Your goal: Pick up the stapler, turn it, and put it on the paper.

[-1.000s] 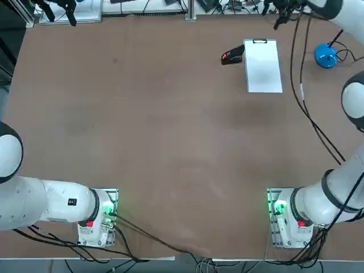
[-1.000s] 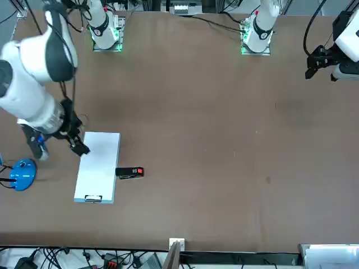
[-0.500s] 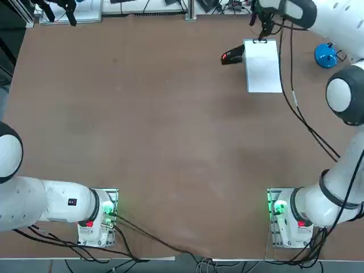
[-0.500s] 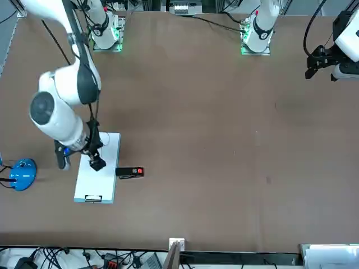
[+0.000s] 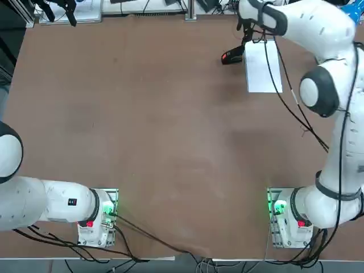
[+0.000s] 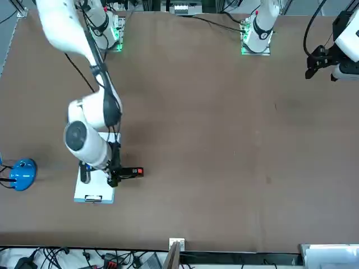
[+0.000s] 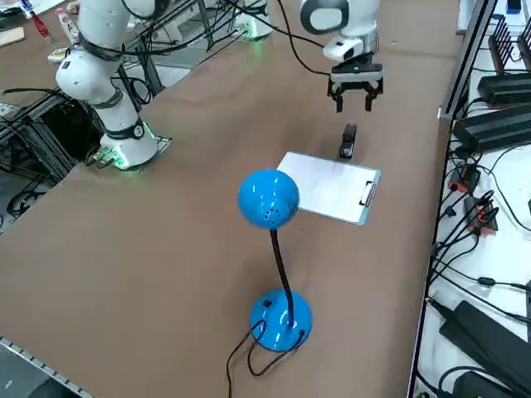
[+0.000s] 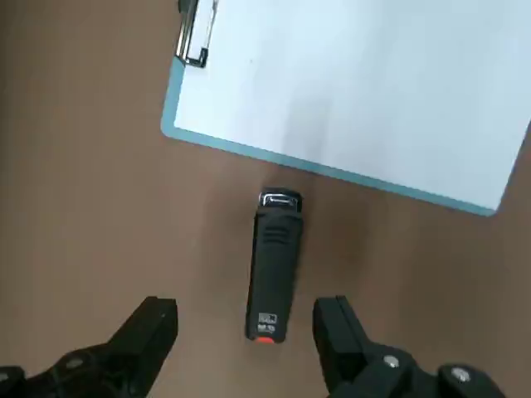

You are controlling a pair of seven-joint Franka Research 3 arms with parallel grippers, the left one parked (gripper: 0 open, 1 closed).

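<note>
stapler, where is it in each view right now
top view: black stapler, upper right of the picture, at the paper's left edge
front view: lower left half, by the paper's right edge, partly behind the right pincer
right side view: upper right, just beyond the clipped paper
right wrist view: near the middle, past the open pincer, its red patch toward it
shared landmark: the white clipped paper, seen in all four

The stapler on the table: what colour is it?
The slim plastic stapler is black with a small red patch at one end, clearest in the right wrist view.

One stapler (image 8: 275, 269), one lamp (image 7: 268, 199), seemingly one paper (image 8: 357, 91).
</note>
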